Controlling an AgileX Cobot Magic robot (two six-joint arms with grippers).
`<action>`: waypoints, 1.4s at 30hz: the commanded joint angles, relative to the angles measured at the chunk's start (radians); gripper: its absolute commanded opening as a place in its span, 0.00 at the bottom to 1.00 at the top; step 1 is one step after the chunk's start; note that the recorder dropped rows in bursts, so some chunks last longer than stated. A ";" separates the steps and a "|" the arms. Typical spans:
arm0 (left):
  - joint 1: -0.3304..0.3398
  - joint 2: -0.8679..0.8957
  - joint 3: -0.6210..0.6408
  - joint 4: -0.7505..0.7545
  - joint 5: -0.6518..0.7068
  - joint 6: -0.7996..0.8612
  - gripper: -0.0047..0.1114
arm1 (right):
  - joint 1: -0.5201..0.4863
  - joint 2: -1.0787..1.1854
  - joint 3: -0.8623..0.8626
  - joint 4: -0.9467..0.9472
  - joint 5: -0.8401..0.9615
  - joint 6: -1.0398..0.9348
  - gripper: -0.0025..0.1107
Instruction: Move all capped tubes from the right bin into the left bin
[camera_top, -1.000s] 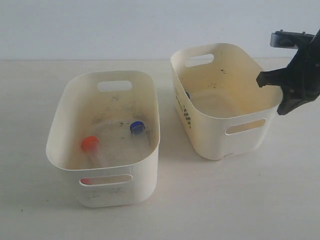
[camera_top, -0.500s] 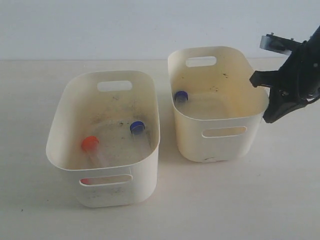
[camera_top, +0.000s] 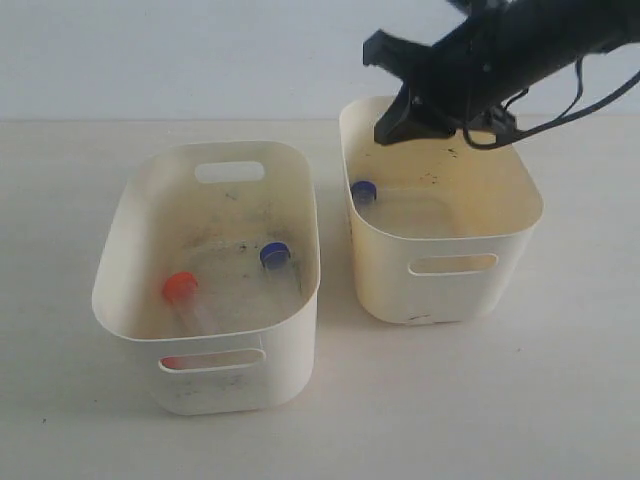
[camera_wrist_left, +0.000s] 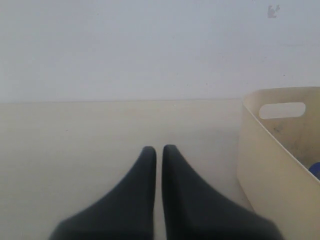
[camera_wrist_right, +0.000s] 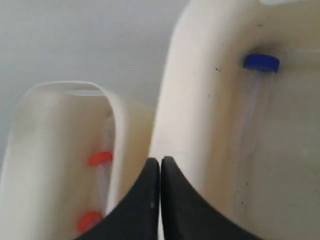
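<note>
The right bin (camera_top: 445, 215), yellowish cream, holds one blue-capped tube (camera_top: 363, 191) against its left wall; the same tube's cap (camera_wrist_right: 261, 62) shows in the right wrist view. The pale, scuffed left bin (camera_top: 215, 300) holds an orange-capped tube (camera_top: 181, 288) and a blue-capped tube (camera_top: 275, 255), and a second orange cap (camera_top: 172, 362) shows through its front slot. My right gripper (camera_top: 388, 127) hangs shut and empty over the right bin's far left rim, its tips (camera_wrist_right: 160, 161) above the inside of that bin. My left gripper (camera_wrist_left: 159, 149) is shut, empty, over the table beside the left bin (camera_wrist_left: 272, 165).
Both bins stand side by side on a pale tabletop (camera_top: 480, 400) in front of a white wall. A black cable (camera_top: 560, 95) trails from the right arm above the right bin's back. The left arm is out of the exterior view.
The right arm swung from beside the right bin's right end to above its far left rim. The right bin turned and slid slightly left, which uncovered its blue-capped tube.
</note>
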 joint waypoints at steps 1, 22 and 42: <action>-0.001 0.004 -0.004 -0.002 -0.010 -0.004 0.08 | -0.051 0.148 -0.081 0.043 0.082 -0.007 0.02; -0.001 0.004 -0.004 -0.002 -0.010 -0.004 0.08 | -0.110 0.385 -0.244 0.093 0.243 -0.036 0.39; -0.001 0.004 -0.004 -0.002 -0.010 -0.004 0.08 | -0.068 0.453 -0.244 0.092 0.191 -0.016 0.52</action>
